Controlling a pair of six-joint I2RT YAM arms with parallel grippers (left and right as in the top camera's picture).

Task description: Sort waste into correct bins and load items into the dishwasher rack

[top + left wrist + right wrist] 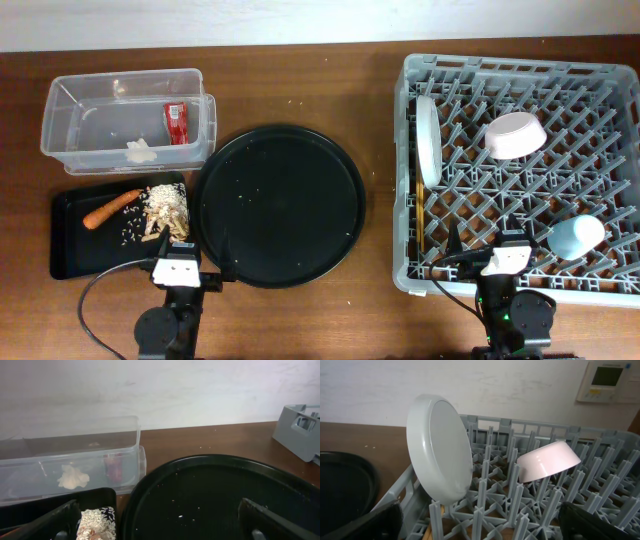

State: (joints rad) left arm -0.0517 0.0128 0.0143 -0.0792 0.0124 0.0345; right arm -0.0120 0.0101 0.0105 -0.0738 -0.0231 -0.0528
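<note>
- Left gripper and right gripper: fingers spread wide, holding nothing.
- Large square grey plastic dishwasher rack holds grey-white round plate standing on edge, white bowl, small light-blue cup, thin wooden chopsticks.
- Clear rectangular plastic tub holds small red snack wrapper, crumpled white tissue.
- Shallow black rectangular tray holds orange carrot piece, pale beige food scraps.

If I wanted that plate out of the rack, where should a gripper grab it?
Probably the top rim of the plate, from above: it stands on edge among the pegs of the rack, leaving both faces free there for a finger each.
</note>
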